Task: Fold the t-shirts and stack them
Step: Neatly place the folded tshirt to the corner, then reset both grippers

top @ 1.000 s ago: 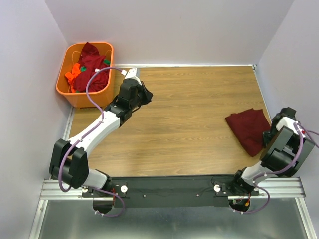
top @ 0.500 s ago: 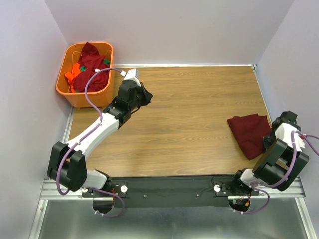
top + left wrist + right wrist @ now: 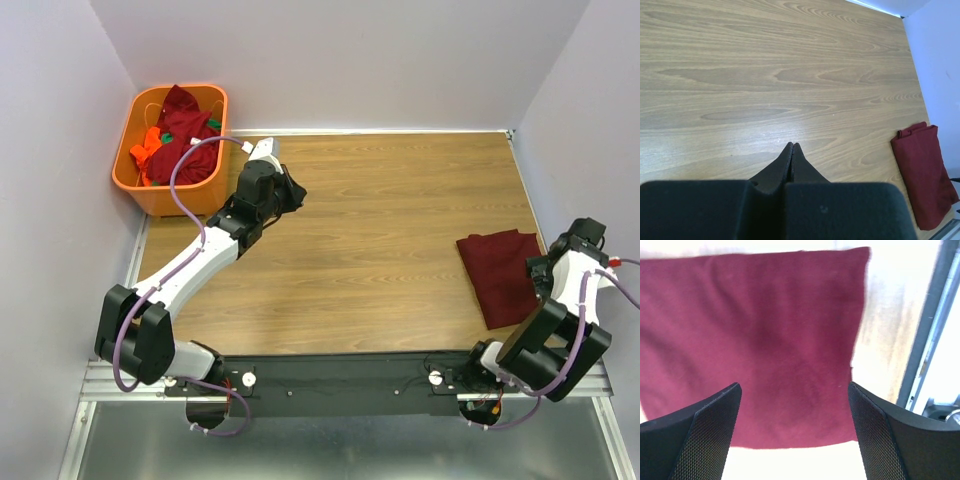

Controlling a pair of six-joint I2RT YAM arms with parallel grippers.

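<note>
1. the folded maroon t-shirt point(image 3: 498, 275) lies at the right side of the overhead view, close to the table point(image 3: 400, 200) edge. a second ago it sat tilted and looser; now it lies squarer and a little lower in the frame.
2. the right gripper point(image 3: 794, 387) has lifted up off the shirt. its fingers are spread wide over the cloth with nothing between them, so the shirt is released.
3. in the right wrist view the shirt fills the upper and middle frame and looks flat, with a clean right-hand edge.
4. the left gripper point(image 3: 290, 190) has barely moved. it hangs over bare wood in the upper left, just beside the orange basket point(image 3: 122, 160), fingers pressed together and holding nothing.
5. the remaining t-shirts point(image 3: 185, 125), maroon with some orange and green, are heaped in that basket.
6. my reading: the first shirt is placed as the base of the stack, and the next step is likely fetching another from the basket, for which the left gripper would first have to part its fingers.
</note>
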